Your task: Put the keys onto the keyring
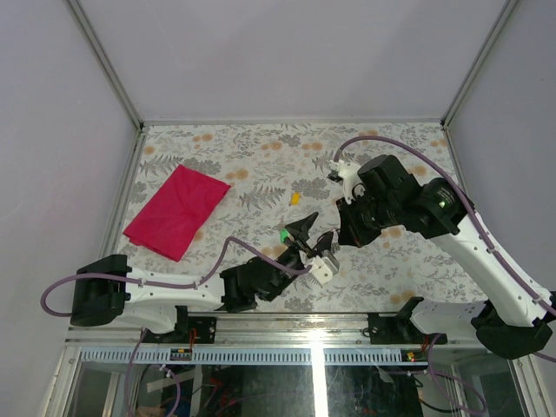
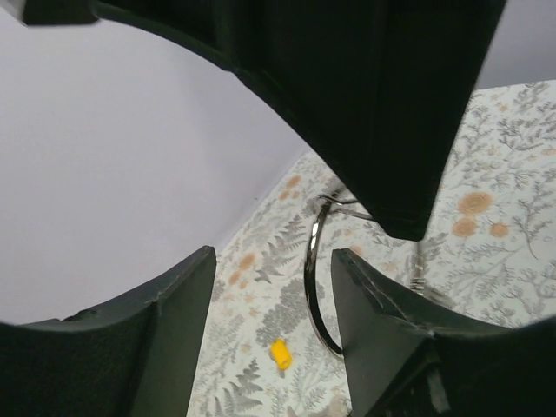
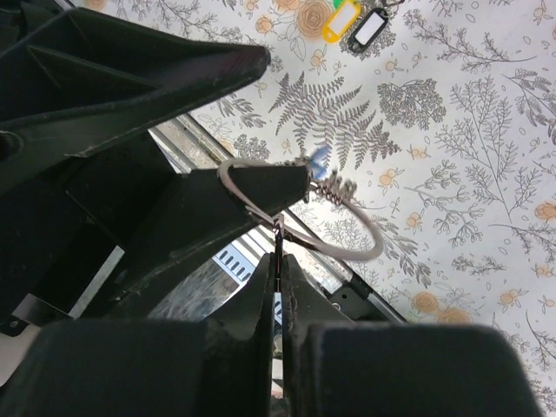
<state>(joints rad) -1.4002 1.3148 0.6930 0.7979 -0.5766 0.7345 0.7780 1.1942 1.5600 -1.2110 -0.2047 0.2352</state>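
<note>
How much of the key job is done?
Partway at most. The keyring looks hooked on the left hand. The right hand pinches a thin metal piece at it, beside a blue tag; I can't tell if any key is on. Waiting: the yellow tag and black tag lie on the table.

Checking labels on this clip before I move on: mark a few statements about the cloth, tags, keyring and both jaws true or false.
1. The red cloth lies on the left part of the table. True.
2. The yellow tag is clamped in the left gripper. False: it lies loose on the table, beside a black tag.
3. The right gripper has its jaws wide open. False: they are shut on a thin metal piece at the keyring.
4. The left gripper's jaws stand apart, the keyring showing between them. True.
</note>
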